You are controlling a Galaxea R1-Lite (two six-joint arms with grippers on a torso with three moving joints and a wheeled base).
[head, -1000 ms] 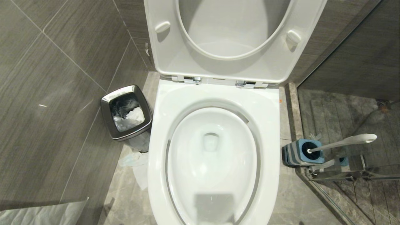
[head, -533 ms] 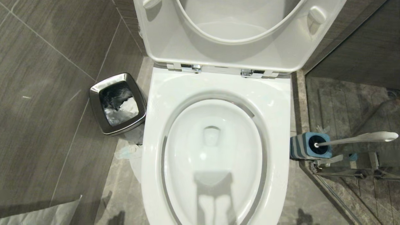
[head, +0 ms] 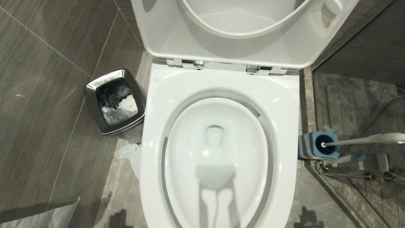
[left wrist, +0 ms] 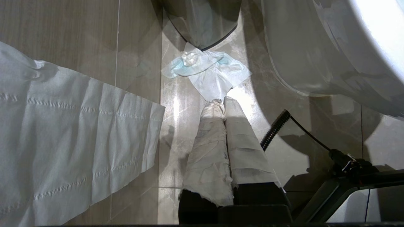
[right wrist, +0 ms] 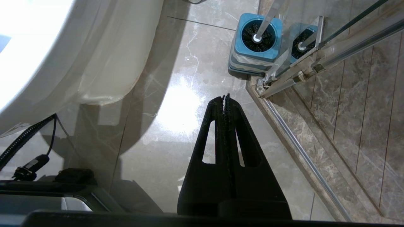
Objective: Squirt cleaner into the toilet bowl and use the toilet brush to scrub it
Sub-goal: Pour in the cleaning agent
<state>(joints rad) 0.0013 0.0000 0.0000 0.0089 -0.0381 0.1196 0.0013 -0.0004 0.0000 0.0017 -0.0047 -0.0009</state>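
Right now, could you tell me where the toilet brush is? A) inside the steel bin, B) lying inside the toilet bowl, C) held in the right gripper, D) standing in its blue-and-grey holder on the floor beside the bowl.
D: the toilet brush has its black head seated in the blue-and-grey holder on the floor beside the toilet bowl; the right gripper is shut and empty.

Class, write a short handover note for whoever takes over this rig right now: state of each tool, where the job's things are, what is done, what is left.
Left tool: shut, empty, paper-wrapped fingers pointing at the floor near the crumpled tissue.
Right tool: shut, empty, over the floor short of the blue-and-grey square brush holder.
Glossy white ceramic toilet bowl: seat and lid raised, no cleaner visible inside.
Toilet brush, long whitish handle: in its holder, right of the bowl.
Cleaner bottle: not in view.
Done: nothing.
Left: find cleaner, squirt, scrub.
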